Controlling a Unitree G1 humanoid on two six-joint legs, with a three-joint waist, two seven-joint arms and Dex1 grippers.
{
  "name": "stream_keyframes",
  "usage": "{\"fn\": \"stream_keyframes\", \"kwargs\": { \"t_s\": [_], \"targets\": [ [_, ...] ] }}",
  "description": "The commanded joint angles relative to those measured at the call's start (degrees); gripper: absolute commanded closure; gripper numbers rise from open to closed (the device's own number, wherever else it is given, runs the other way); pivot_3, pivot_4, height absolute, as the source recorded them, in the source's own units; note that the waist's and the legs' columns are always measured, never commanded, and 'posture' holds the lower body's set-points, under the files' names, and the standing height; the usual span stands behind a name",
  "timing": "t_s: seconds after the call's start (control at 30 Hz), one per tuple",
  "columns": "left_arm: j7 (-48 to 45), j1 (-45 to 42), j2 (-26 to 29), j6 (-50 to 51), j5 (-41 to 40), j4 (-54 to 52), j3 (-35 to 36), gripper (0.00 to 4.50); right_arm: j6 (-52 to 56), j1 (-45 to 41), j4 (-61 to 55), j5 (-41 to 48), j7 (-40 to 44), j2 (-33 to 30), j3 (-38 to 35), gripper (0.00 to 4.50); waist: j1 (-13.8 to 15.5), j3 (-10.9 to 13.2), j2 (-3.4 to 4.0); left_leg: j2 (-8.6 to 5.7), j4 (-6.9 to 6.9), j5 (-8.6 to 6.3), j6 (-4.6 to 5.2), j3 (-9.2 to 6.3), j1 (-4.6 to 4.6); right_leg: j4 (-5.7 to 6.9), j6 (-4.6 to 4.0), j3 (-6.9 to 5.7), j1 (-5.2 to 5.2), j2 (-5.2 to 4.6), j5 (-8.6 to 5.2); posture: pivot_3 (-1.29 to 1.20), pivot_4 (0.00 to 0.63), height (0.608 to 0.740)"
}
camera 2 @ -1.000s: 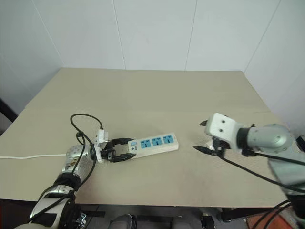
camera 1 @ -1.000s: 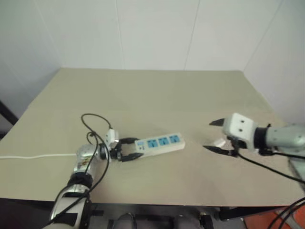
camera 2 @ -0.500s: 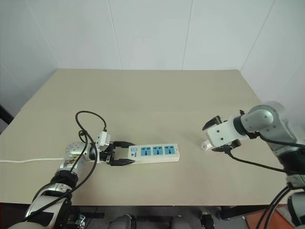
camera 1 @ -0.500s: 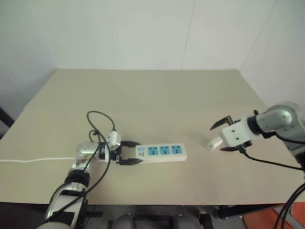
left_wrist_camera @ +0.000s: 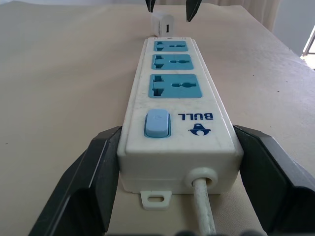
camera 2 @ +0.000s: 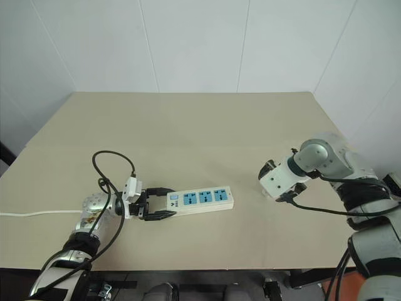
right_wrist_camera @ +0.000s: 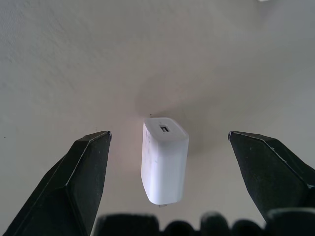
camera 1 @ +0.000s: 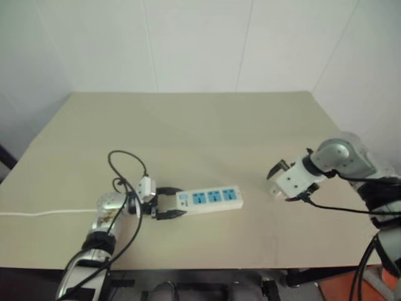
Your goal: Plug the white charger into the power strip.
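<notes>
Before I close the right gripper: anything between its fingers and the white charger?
No. In the right wrist view the white charger lies untouched on the bare table between open fingers.

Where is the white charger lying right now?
The white charger lies on the table on the robot's right, between the open jaws of the right gripper, well apart from the power strip.

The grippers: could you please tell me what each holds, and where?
Left gripper clamps the power strip at its switch end; right gripper, open, straddles the white charger, holding nothing.
</notes>
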Motion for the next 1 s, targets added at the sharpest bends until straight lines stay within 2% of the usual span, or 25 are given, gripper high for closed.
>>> {"fn": "stream_keyframes", "kwargs": {
  "t_s": [0.03, 0.73, 0.87, 1.0],
  "targets": [
    [0.93, 1.71, 0.97, 0.21, 0.70, -0.21, -0.48, 1.28, -0.78, -2.48, 1.64, -1.36, -0.05, 0.73, 0.01, 0.00, -0.05, -0.01, 0.01, 0.00, -0.01, 0.00, 0.00, 0.00, 0.01, 0.01, 0.00, 0.00, 0.00, 0.00, 0.00, 0.00, 0.150, 0.740],
    [3.11, 4.54, 1.78, 1.46, -0.13, -3.66, -1.03, 1.28, -6.60, -8.51, 14.70, -6.08, -0.28, 7.27, 4.02, 0.00, -1.09, -0.05, 0.08, 0.01, -0.03, 0.00, 0.00, 0.01, 0.08, 0.08, -0.03, 0.04, 0.02, 0.01, -0.01, 0.00, 0.150, 0.740],
    [3.62, 5.02, 1.96, 1.65, -0.18, -4.37, -1.03, 1.28, -7.43, -9.22, 16.91, -6.25, 0.14, 7.82, 4.64, 1.22, -1.18, -0.05, 0.08, 0.01, -0.04, 0.00, 0.00, 0.01, 0.07, 0.08, -0.03, 0.04, 0.01, 0.02, -0.01, 0.00, 0.150, 0.740],
    [3.71, 5.39, 2.26, 1.87, -0.32, -4.75, -0.94, 1.28, -9.08, -9.78, 19.24, -7.50, -0.26, 8.01, 5.29, 2.71, -1.20, -0.05, 0.09, 0.01, -0.04, 0.00, 0.00, 0.01, 0.09, 0.09, -0.03, 0.04, 0.02, 0.01, -0.01, 0.00, 0.150, 0.740]
  ]
}}
